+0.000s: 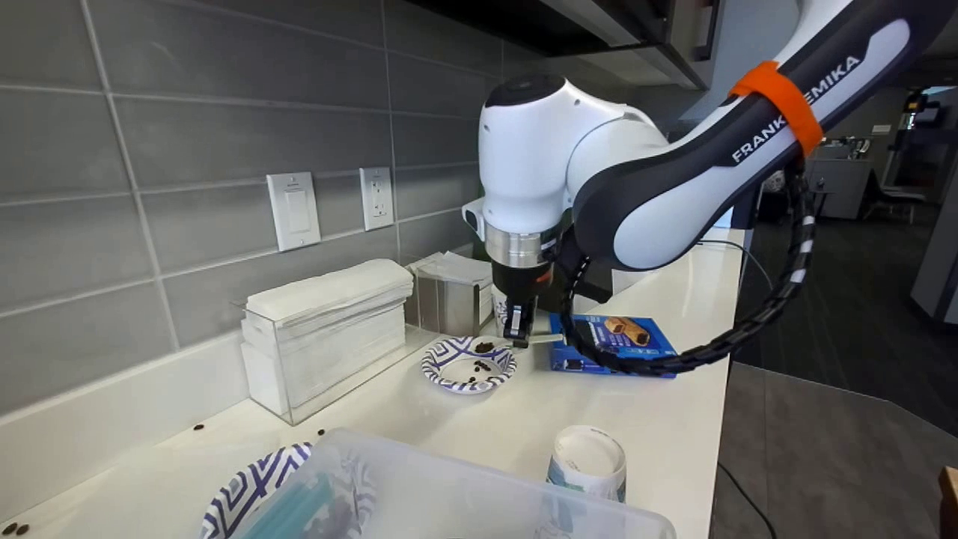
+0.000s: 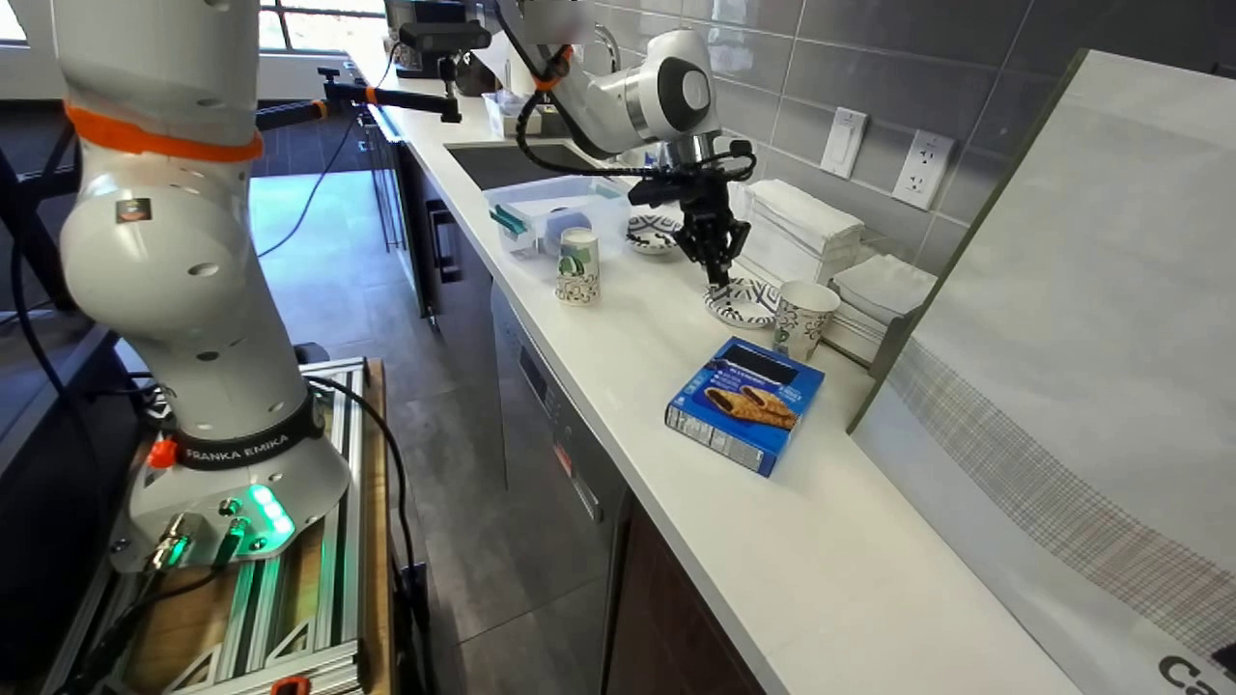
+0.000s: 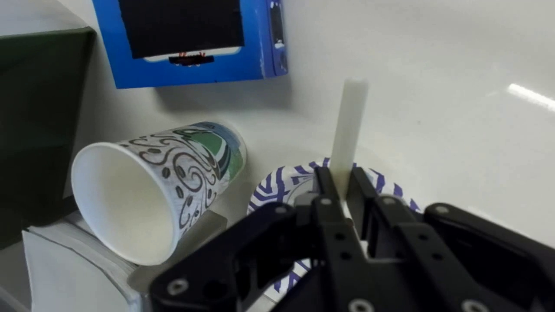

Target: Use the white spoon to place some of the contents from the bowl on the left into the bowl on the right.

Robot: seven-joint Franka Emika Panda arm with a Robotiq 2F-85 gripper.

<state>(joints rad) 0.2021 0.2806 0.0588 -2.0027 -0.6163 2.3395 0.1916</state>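
While dark beans (image 1: 321, 432) lie loose on the counter (image 1: 494, 419) beside the nearer, left bowl (image 1: 254, 479), more could drop outside the farther, right bowl (image 1: 438, 367) if the white spoon (image 1: 546, 339) twists when tipped. At that bowl's edge, the claw (image 1: 518, 340) stands narrow, pinched around the spoon's thin handle (image 3: 349, 125).

Open counter (image 2: 645, 314) reaches the bowl (image 2: 751, 317) between box (image 2: 744, 405) and upturned cup (image 2: 578, 267).

Hand (image 2: 717, 282) hangs by a bowl (image 2: 758, 318); cup (image 2: 801, 331) stands near.
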